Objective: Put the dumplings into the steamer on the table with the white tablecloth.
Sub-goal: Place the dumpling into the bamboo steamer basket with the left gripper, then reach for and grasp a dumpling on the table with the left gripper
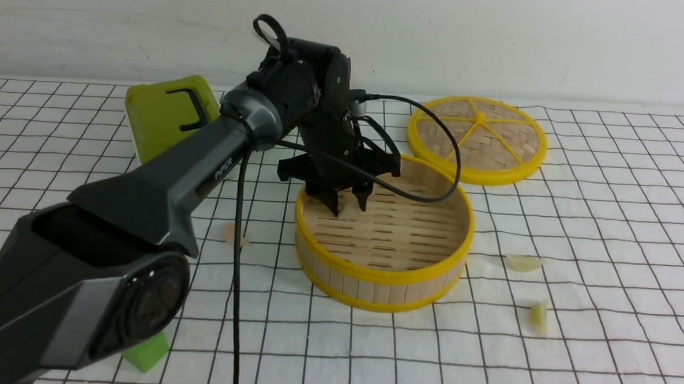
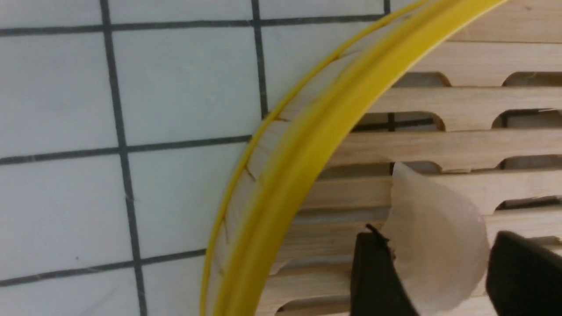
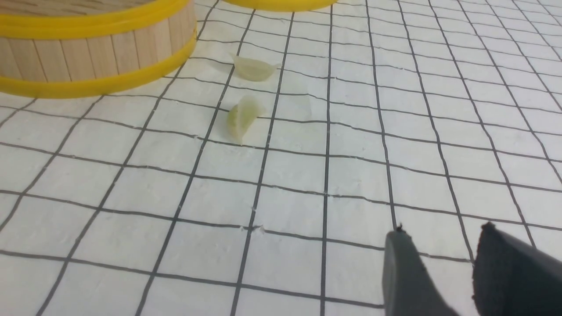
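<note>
Left tool (image 1: 350,211) straddles 1 pink dumpling (image 2: 434,237) at 10 o'clock in the steamer (image 1: 381,274). Gripped or not, I cannot tell. Right tool (image 3: 443,232) is parted, empty.

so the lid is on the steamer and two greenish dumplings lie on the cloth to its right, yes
Not quite. The lid is off: it lies flat on the cloth behind the open steamer, as the front view shows. The two greenish dumplings do lie on the cloth to its right.
</note>
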You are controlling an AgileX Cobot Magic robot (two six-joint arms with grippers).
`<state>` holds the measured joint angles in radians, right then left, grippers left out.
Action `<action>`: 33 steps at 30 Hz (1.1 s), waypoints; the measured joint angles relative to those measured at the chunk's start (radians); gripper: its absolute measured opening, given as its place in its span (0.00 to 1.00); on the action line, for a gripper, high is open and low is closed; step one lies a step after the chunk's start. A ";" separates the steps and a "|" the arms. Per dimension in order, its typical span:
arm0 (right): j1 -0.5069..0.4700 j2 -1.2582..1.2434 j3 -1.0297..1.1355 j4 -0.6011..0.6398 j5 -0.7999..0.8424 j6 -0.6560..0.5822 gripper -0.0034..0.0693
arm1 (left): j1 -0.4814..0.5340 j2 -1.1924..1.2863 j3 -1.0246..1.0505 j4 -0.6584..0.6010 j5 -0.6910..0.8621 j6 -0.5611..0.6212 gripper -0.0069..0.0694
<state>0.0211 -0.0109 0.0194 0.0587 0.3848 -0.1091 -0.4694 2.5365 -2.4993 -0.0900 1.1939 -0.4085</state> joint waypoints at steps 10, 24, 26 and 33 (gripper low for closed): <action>0.000 0.000 0.000 -0.002 0.000 0.000 0.38 | 0.000 -0.158 0.000 -0.019 0.046 0.054 0.74; 0.000 0.000 0.000 -0.002 0.000 0.000 0.38 | 0.154 -0.589 0.499 0.215 0.046 0.052 0.59; 0.000 0.000 0.000 -0.002 0.000 0.000 0.38 | 0.205 -0.579 0.635 0.144 0.013 0.036 0.58; 0.000 0.000 0.000 -0.002 0.000 0.000 0.38 | 0.268 -0.514 0.834 -0.016 -0.216 -0.045 0.58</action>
<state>0.0211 -0.0109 0.0194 0.0567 0.3848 -0.1091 -0.2013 2.0224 -1.6649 -0.1057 0.9779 -0.4535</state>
